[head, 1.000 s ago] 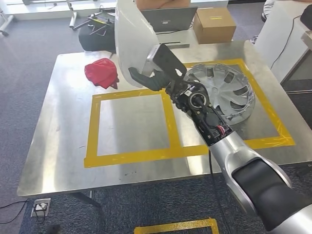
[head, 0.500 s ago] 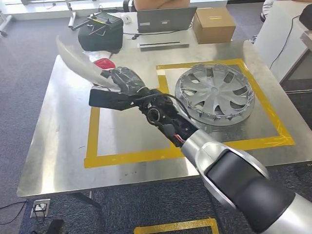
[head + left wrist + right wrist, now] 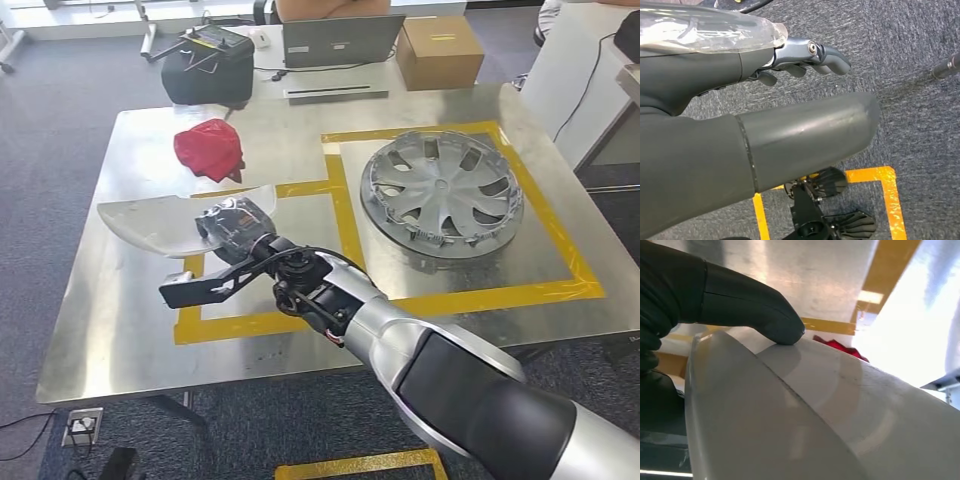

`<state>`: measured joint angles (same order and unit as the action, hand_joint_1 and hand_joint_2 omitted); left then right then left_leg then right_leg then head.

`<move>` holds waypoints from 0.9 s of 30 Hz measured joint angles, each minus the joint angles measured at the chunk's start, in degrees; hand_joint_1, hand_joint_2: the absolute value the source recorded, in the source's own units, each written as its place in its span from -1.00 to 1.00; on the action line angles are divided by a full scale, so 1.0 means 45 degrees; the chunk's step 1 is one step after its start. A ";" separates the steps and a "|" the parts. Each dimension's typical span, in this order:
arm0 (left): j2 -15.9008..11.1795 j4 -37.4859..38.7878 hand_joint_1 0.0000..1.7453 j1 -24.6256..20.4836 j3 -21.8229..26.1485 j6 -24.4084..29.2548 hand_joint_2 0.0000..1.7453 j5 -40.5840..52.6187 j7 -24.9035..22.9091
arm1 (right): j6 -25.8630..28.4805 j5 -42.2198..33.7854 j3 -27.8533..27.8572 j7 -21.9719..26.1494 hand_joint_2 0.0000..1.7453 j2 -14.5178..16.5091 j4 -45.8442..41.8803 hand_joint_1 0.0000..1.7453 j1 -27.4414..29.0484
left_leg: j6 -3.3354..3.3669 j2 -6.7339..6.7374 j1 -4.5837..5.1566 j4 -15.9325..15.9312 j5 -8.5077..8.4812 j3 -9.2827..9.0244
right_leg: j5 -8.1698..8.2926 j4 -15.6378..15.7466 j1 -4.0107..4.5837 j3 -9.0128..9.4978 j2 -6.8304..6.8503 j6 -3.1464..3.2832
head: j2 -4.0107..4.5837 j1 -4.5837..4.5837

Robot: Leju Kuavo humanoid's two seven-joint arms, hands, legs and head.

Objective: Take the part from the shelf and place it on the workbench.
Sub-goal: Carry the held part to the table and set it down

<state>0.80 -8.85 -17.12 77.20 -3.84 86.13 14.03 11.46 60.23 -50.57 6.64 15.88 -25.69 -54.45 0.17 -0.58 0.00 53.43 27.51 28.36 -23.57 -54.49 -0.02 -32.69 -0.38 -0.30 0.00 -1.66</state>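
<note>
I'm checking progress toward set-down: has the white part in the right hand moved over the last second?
Yes. The white part swung from upright near the hubcap leftward, lower and flatter, over the left yellow-taped square, held by the right hand.

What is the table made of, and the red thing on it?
The table looks like brushed metal, probably steel: grey, dull shine, fine scratches. The red thing looks like soft cloth: it lies crumpled in folds, with no shine.
</note>
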 joint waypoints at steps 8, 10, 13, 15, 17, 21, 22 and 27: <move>0.0001 0.0000 -1.00 -0.0005 -0.0079 -0.0097 -1.00 0.0059 -0.0047 | -0.0294 0.1025 -0.0563 -0.0551 1.00 -0.0059 0.0839 1.00 0.0272 | 0.0000 0.0010 0.0004 0.0001 0.0001 -0.0002 | 0.0001 0.0016 0.0001 -0.0001 -0.0008 -0.0001 | 0.0000 0.0000; 0.0001 0.0000 -1.00 -0.0001 -0.0098 -0.0113 -1.00 0.0063 -0.0055 | -0.0373 0.1243 -0.0638 -0.0673 1.00 -0.0129 0.1002 1.00 0.0328 | 0.0000 0.0010 0.0004 0.0001 0.0001 -0.0002 | 0.0001 0.0018 0.0001 0.0000 -0.0009 -0.0001 | 0.0000 0.0000; 0.0001 0.0000 -1.00 0.0004 -0.0117 -0.0141 -1.00 0.0064 -0.0064 | -0.0444 0.1513 -0.0702 -0.0861 1.00 -0.0220 0.1197 1.00 0.0380 | 0.0000 0.0012 0.0004 0.0001 0.0001 -0.0001 | 0.0007 0.0019 0.0001 0.0000 -0.0014 -0.0007 | 0.0000 0.0000; 0.0001 0.0000 -1.00 0.0001 -0.0123 -0.0165 -1.00 0.0064 -0.0070 | -0.0624 0.1647 -0.0745 -0.1000 1.00 -0.0250 0.1292 1.00 0.0380 | 0.0000 0.0016 0.0004 0.0001 0.0001 -0.0002 | 0.0011 0.0019 0.0001 0.0000 -0.0020 -0.0011 | 0.0000 0.0000; 0.0001 0.0000 -1.00 -0.0002 -0.0126 -0.0181 -1.00 0.0064 -0.0072 | -0.0904 0.1766 -0.0789 -0.1157 1.00 -0.0265 0.1379 1.00 0.0379 | 0.0000 0.0019 0.0004 0.0001 0.0001 -0.0003 | 0.0011 0.0019 0.0001 0.0000 -0.0022 -0.0011 | 0.0000 0.0000; 0.0001 0.0000 -1.00 -0.0011 -0.0130 -0.0192 -1.00 0.0064 -0.0072 | -0.1354 0.1999 -0.0829 -0.1754 1.00 -0.0307 0.1538 1.00 0.0378 | 0.0000 0.0020 0.0004 0.0001 0.0001 -0.0004 | 0.0011 0.0020 0.0002 0.0000 -0.0022 -0.0011 | 0.0000 0.0002; 0.0001 0.0000 -1.00 -0.0013 -0.0131 -0.0197 -1.00 0.0064 -0.0072 | -0.1435 0.2016 -0.0832 -0.1915 1.00 -0.0332 0.1581 1.00 0.0375 | 0.0000 0.0020 0.0004 0.0001 0.0001 -0.0004 | 0.0012 0.0020 0.0002 0.0000 -0.0022 -0.0011 | 0.0000 0.0002; 0.0001 0.0000 -1.00 -0.0016 -0.0132 -0.0202 -1.00 0.0064 -0.0072 | -0.1547 0.2022 -0.0833 -0.2083 1.00 -0.0474 0.1742 1.00 0.0347 | 0.0000 0.0023 0.0004 0.0001 0.0001 -0.0005 | 0.0014 0.0020 0.0001 0.0000 -0.0031 -0.0010 | 0.0000 0.0001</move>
<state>0.81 -8.85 -17.19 76.61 -4.74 86.42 13.70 4.50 69.33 -54.31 -2.73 13.75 -17.85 -52.89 0.17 -0.48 0.02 53.43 27.52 28.34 -23.50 -54.40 -0.01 -32.69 -0.52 -0.34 0.00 -1.66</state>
